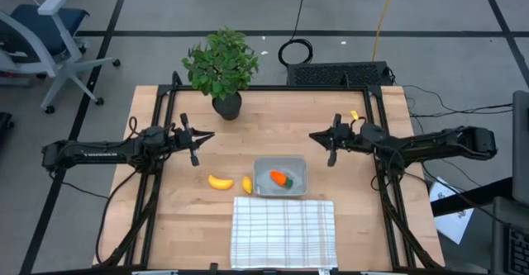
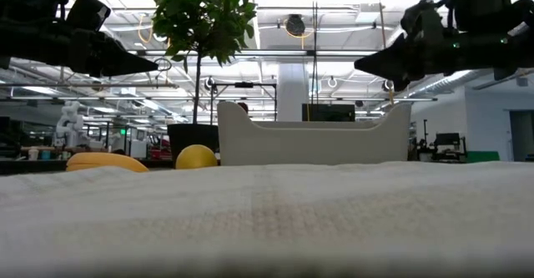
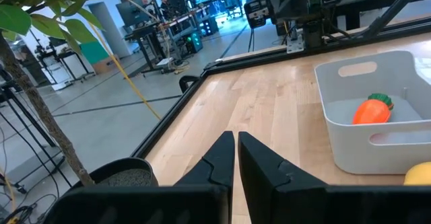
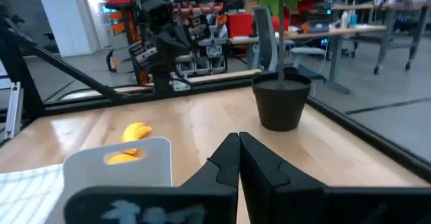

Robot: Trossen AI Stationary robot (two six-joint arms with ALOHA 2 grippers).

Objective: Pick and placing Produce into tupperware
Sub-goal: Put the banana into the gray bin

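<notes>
Below and inward of the empty, pinched-shut left gripper, the banana and lemon lie beside the tupperware holding the carrot, so it should probably spread its fingers, descend squarely, while the closed right gripper waits.

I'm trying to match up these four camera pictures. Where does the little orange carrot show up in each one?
High view: the carrot lies inside the tupperware, near the table's middle.
Low view: not visible; the tupperware's wall hides it.
Left wrist view: the carrot sits in the tupperware.
Right wrist view: not visible; only the tupperware's end wall shows.
Shared landmark: the tupperware.
</notes>
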